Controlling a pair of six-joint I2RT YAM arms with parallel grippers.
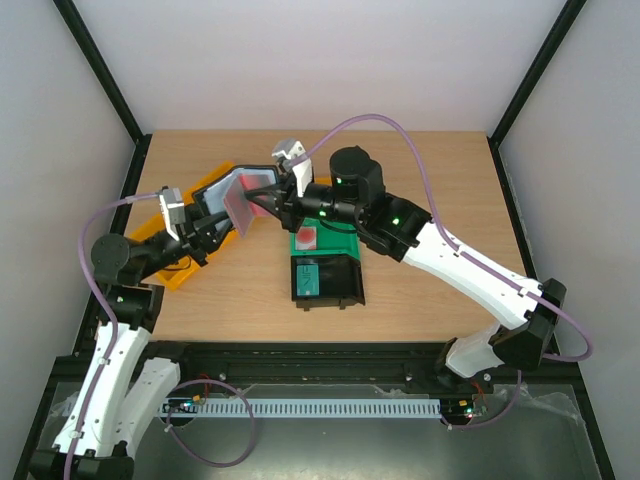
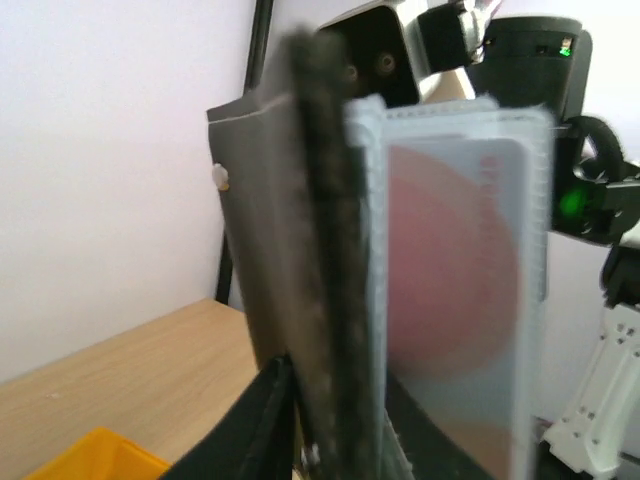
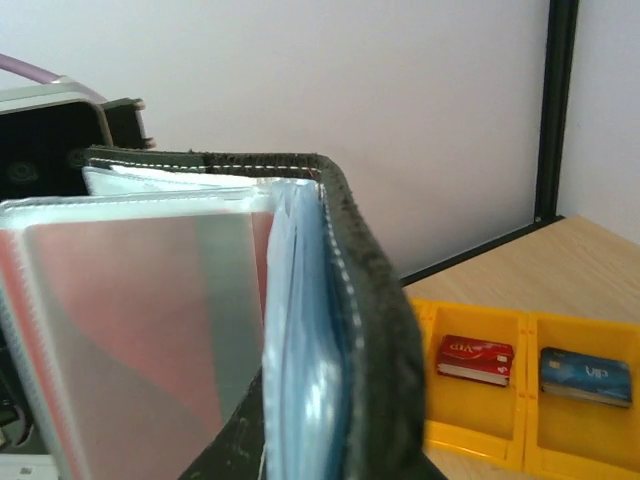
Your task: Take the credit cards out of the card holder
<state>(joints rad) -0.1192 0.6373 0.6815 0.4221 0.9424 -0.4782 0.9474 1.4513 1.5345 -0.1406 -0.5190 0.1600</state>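
The card holder (image 1: 214, 190), a black wallet with blue-grey lining, is held open above the table between both grippers. A red credit card (image 1: 243, 200) shows through its clear sleeve. My left gripper (image 1: 205, 228) is shut on the wallet's black cover (image 2: 320, 250); the sleeve with the reddish card (image 2: 455, 290) stands beside it. My right gripper (image 1: 262, 203) is shut on the wallet's other side. In the right wrist view the cover (image 3: 375, 330) is edge-on, with the sleeved red card (image 3: 130, 330) to its left. The fingertips are mostly hidden by the wallet.
A yellow tray (image 3: 480, 415) on the table holds a stack of red cards (image 3: 475, 360) and a blue stack (image 3: 585, 375); it lies under my left arm (image 1: 178, 272). A black bin (image 1: 325, 282) with a teal card sits mid-table, behind it a green tray (image 1: 312, 238) with a reddish card.
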